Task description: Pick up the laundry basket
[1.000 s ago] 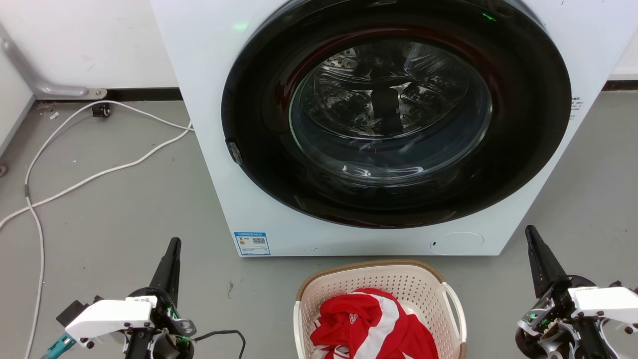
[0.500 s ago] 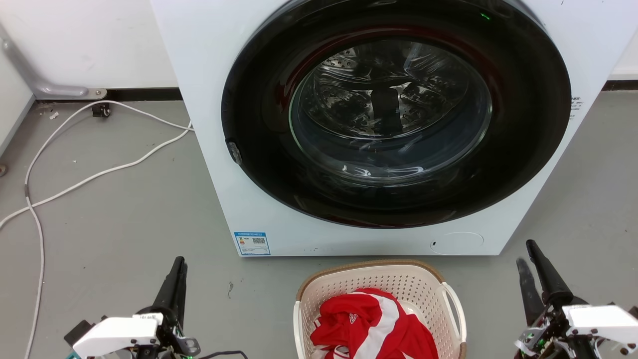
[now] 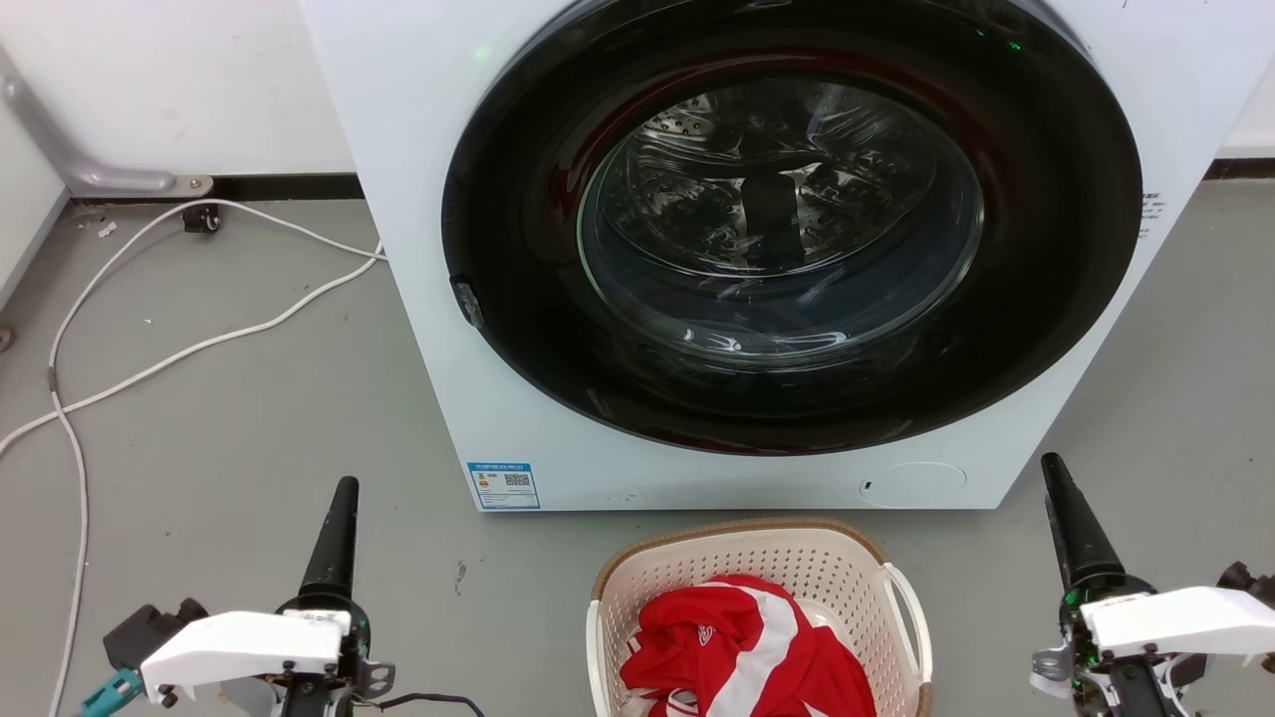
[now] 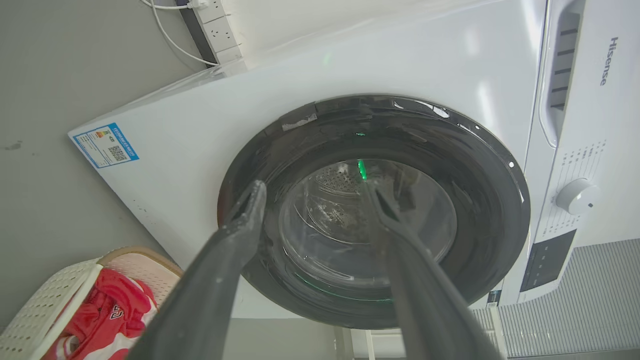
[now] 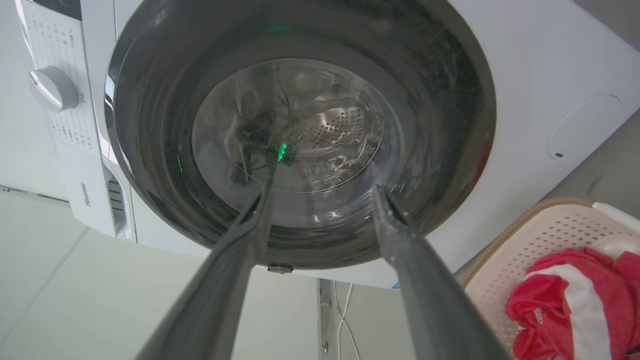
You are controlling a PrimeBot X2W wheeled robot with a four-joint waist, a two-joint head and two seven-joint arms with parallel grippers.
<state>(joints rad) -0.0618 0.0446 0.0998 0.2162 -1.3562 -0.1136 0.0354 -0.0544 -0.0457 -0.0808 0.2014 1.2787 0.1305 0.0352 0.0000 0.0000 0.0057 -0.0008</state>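
The left fingers (image 3: 342, 503) and the right fingers (image 3: 1058, 488) point up the head view toward the washing machine (image 3: 418, 249), each pair standing edge-on, one over the other, above its white wrist housing. In both wrist views each pair stands spread with a clear gap and holds nothing. The laundry basket (image 3: 732, 529) sits on the floor (image 3: 219, 438) between the two pairs, well apart from both, its brown rim near the machine's front. A red and white garment (image 3: 737, 637) lies inside it. Bare floor lies between each pair and the basket's sides. White cables (image 3: 199, 349) trail beyond the left fingers.
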